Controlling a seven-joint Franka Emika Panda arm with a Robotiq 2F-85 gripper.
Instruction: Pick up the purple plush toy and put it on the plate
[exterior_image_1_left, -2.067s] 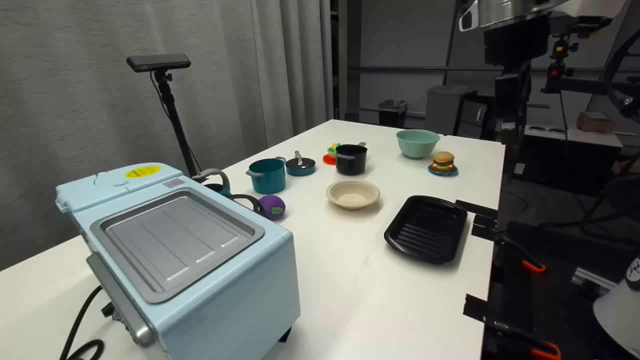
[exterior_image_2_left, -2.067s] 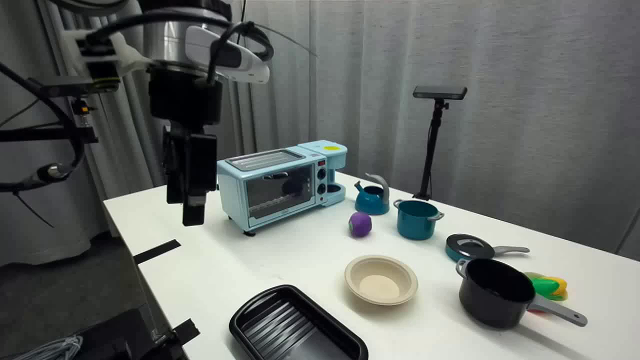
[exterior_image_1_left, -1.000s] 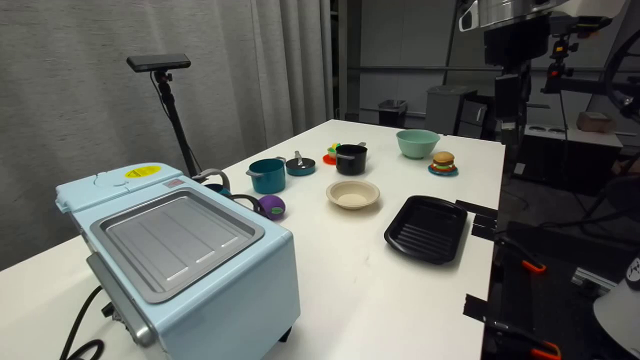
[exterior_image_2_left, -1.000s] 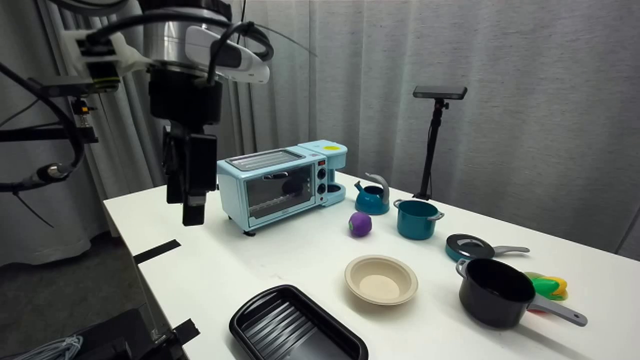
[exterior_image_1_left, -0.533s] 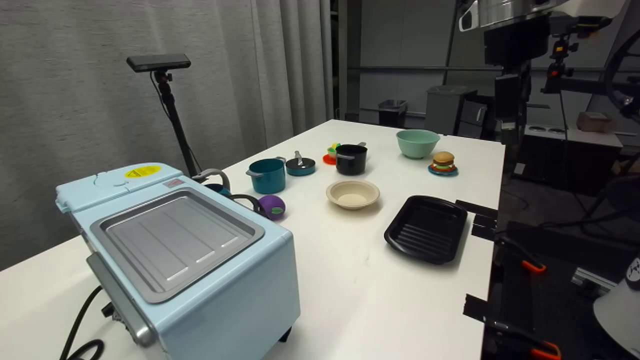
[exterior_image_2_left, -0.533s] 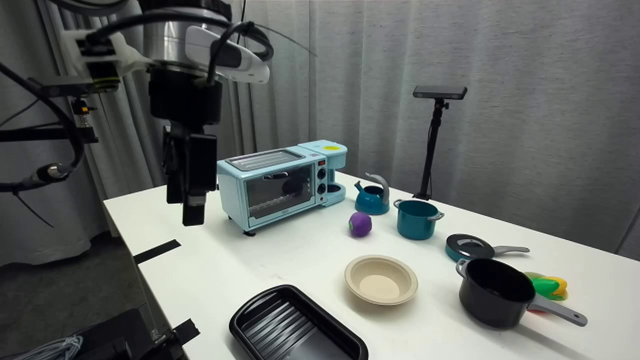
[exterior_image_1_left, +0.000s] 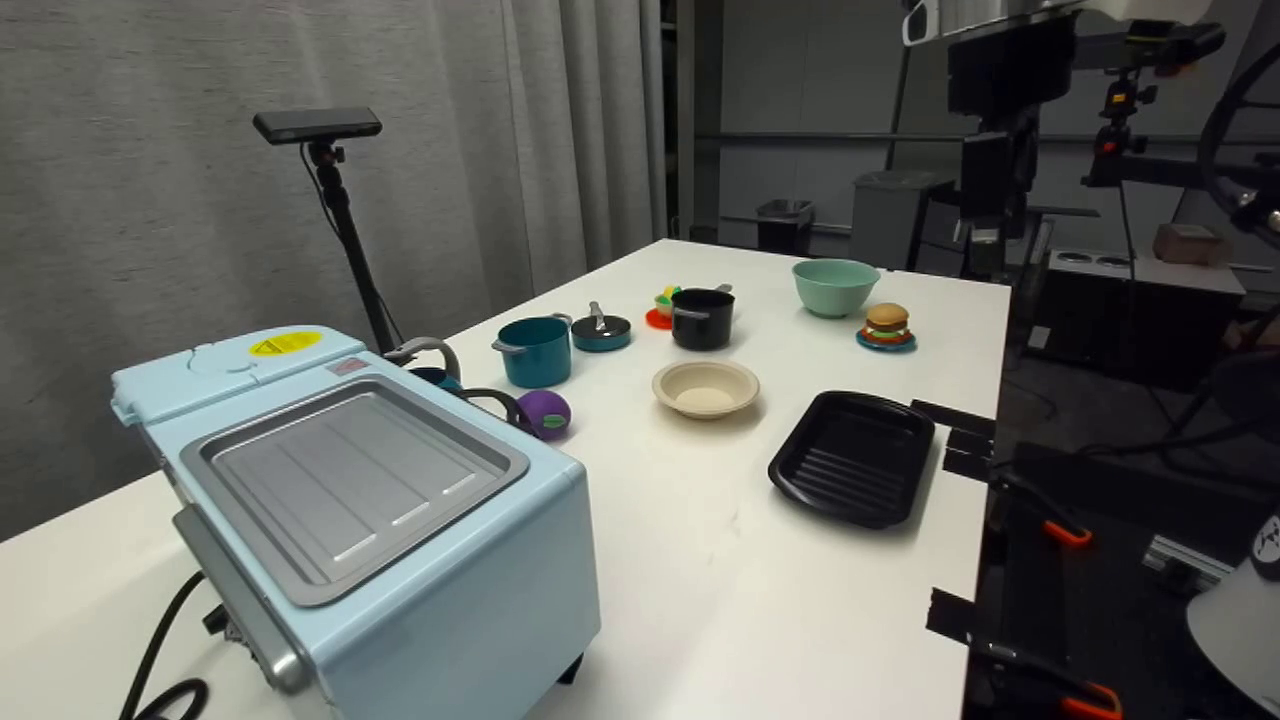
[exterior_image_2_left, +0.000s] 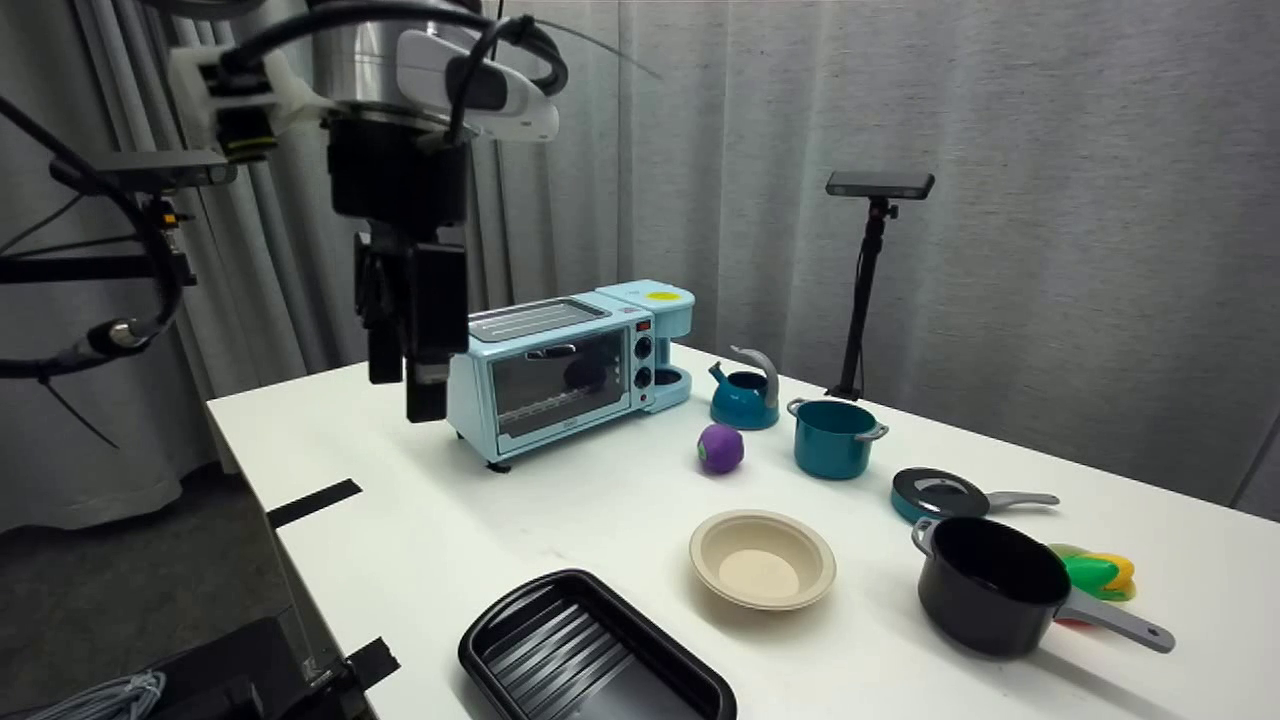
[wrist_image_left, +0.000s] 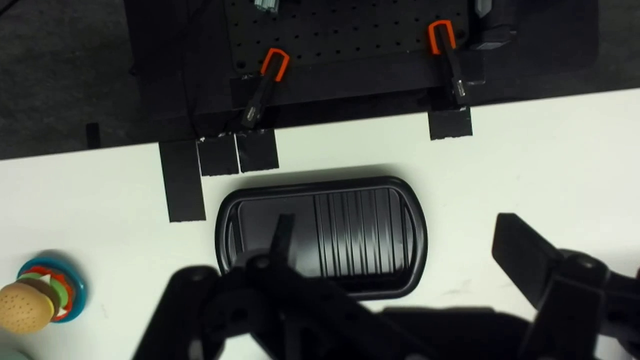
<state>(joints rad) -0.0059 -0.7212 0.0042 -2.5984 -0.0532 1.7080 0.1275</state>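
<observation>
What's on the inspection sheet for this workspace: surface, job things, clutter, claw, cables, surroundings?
Surface: white table, black tape at one edge, one faint mark.
Purple plush toy: on the table, near the teal kettle.
Plate: cream-beige, upright on the table; toy not on it yet.
Clutter: black ridged tray, teal pot, teal pan, black pot, green bowl, burger toy, light-blue toaster oven, partly hidden green-yellow toy.
Claw: open in the wrist view, above the table; in its grasp, nothing seen.
Cables: black cord by the oven; thick black cable beside the arm.
Surroundings: grey curtain, black stand topped with a dark bar.
People: nothing seen.
</observation>
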